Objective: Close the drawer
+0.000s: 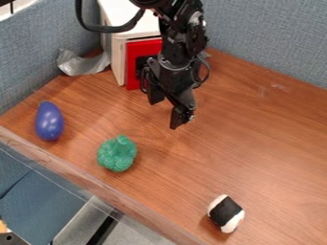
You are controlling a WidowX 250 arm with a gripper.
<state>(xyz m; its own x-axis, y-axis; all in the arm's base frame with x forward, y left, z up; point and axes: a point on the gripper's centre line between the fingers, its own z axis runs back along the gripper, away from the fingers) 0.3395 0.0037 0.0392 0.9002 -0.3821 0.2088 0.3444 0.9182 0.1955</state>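
As red drawer (131,72) presumably needs push, gripper (163,115) hangs before it, open, empty; cabinet (120,10) near partition (268,38), likely as brace.

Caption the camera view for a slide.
Robot arm before a white box with red front, purple toy and green toy nearby.

So on the brown wooden table (275,143), the white boxy drawer unit with a flat red front (119,60) sits at the back, crumpled silver sheet (83,64) just left of it. Smooth purple oval toy (49,121) is at left, bumpy green toy (117,153) right and nearer, black-and-white rounded roll (225,213) farther right, nearest the camera.
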